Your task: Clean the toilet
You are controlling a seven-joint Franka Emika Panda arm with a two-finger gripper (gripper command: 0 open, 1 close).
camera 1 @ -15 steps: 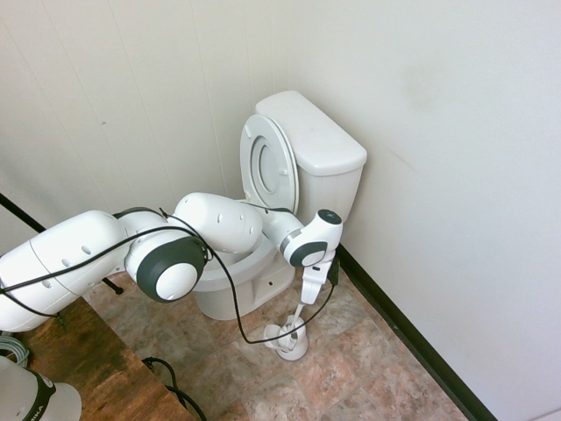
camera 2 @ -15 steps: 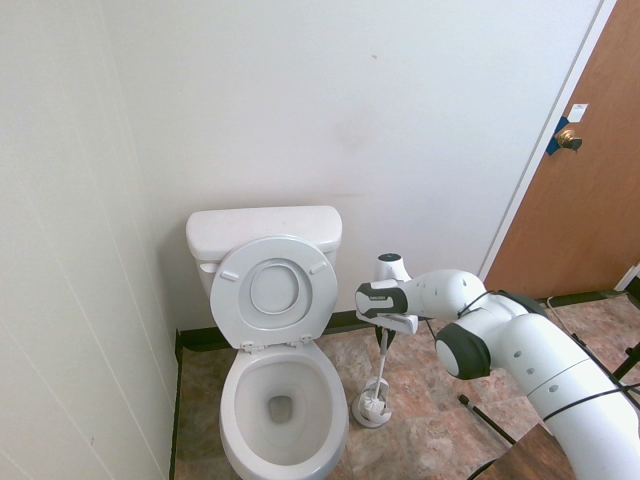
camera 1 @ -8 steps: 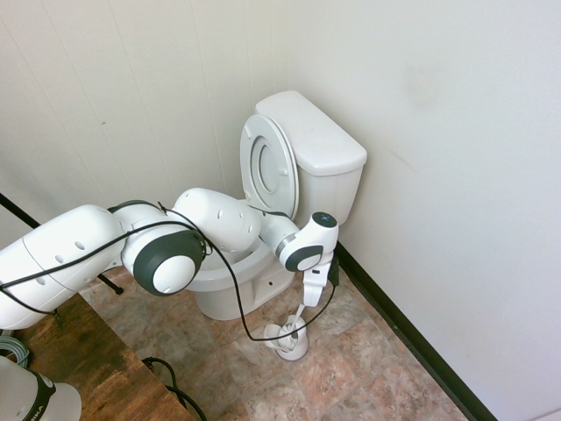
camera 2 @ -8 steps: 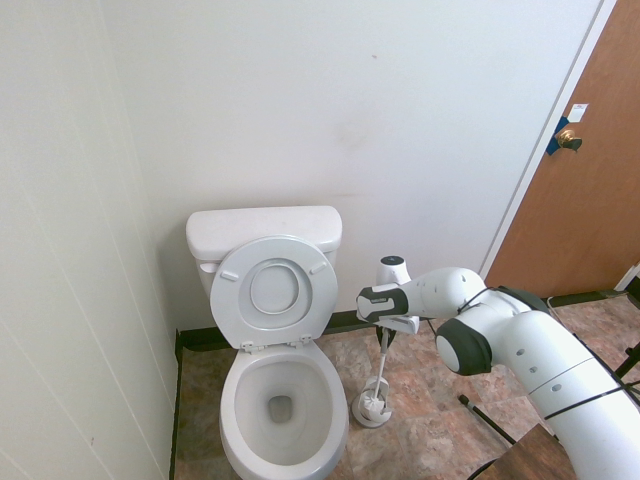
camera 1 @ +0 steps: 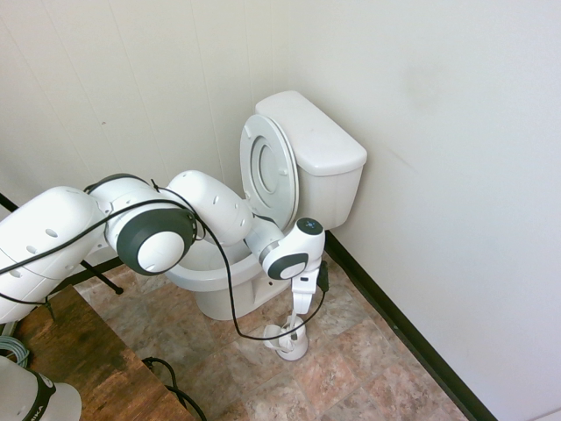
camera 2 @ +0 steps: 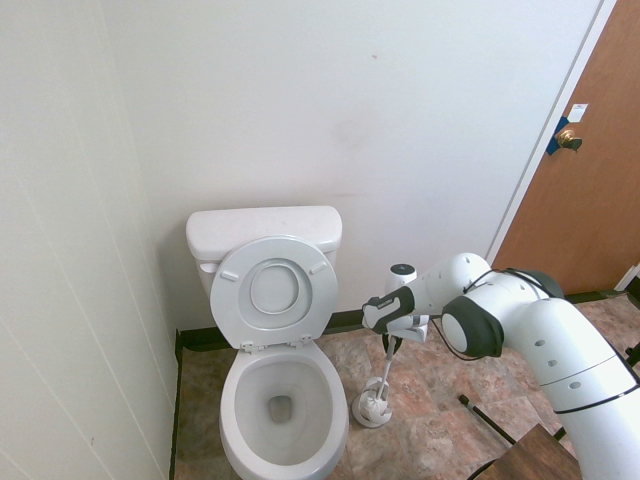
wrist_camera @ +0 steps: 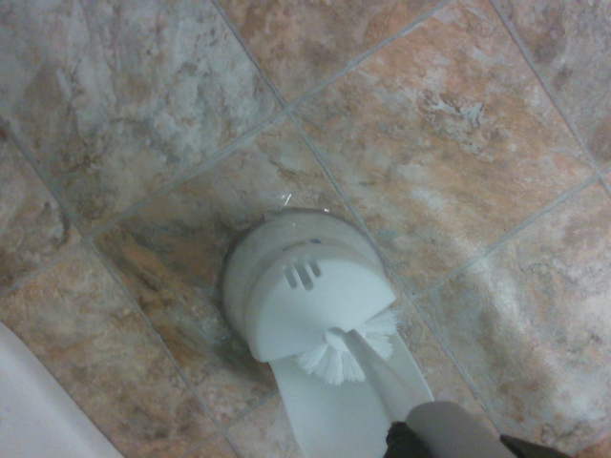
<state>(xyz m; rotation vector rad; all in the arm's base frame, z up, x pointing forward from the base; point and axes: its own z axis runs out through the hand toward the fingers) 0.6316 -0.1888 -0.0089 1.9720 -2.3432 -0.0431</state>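
gripper (camera 2: pixel 394 341) clamped on brush handle (camera 2: pixel 386 366), pointing down | brush head (wrist_camera: pixel 336 355) partly in holder (camera 2: pixel 372 408) directly below | toilet (camera 2: pixel 278 400) beside it, bowl open | lift straight until bristles clear, then swing over bowl

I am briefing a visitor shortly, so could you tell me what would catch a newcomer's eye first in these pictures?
Probably the white toilet in the corner, its seat and lid raised against the tank. Next, the gripper, pointing down beside the bowl and shut on the handle of a white toilet brush. The brush head sits partly in its holder on the tiled floor.
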